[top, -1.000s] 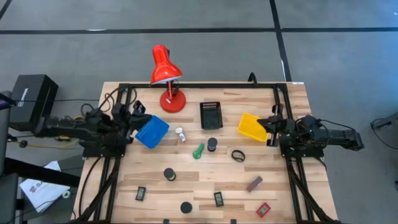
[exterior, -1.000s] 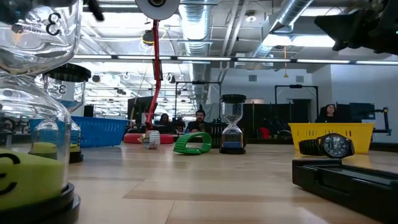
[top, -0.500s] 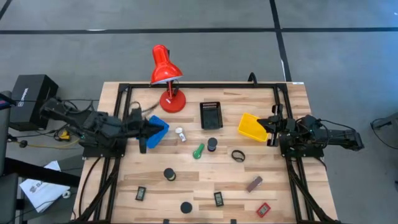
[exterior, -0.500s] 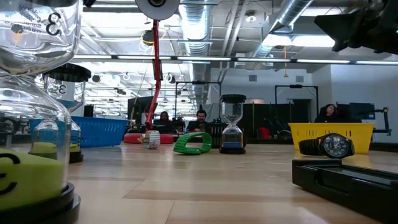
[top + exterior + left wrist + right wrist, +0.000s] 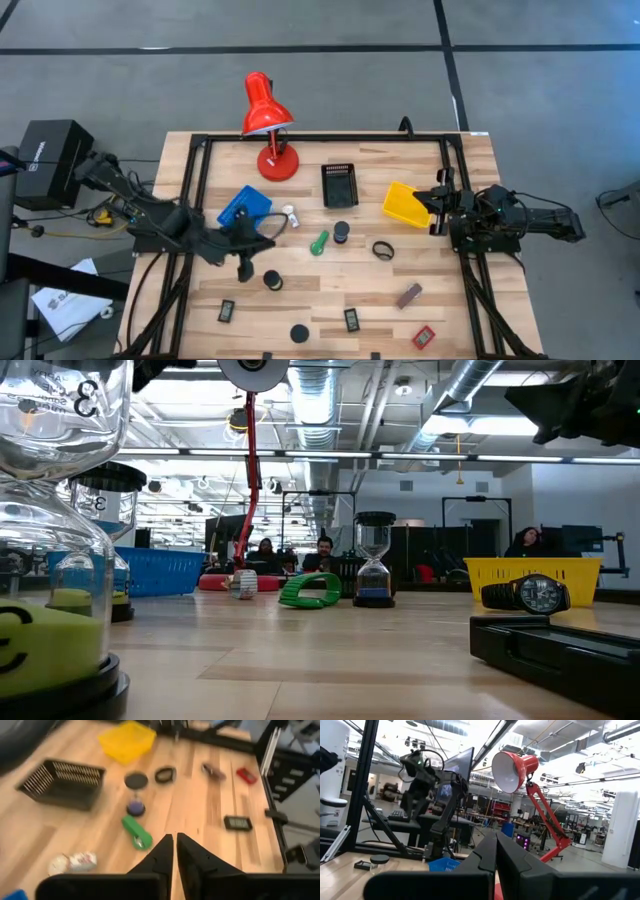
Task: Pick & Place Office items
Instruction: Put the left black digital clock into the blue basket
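Approach step: left tool (image 5: 244, 268), tips pressed together and empty, hangs beside the black-capped hourglass on the worktop (image 5: 440, 260); next it needs spreading, then lowering over the hourglass.

The white tube (image 5: 76, 862) is blurred in the left wrist view (its label unreadable), like the yellow bin (image 5: 127, 740).

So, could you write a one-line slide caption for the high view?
Left end effector reaches over scattered office items; right end effector waits beside the yellow bin.
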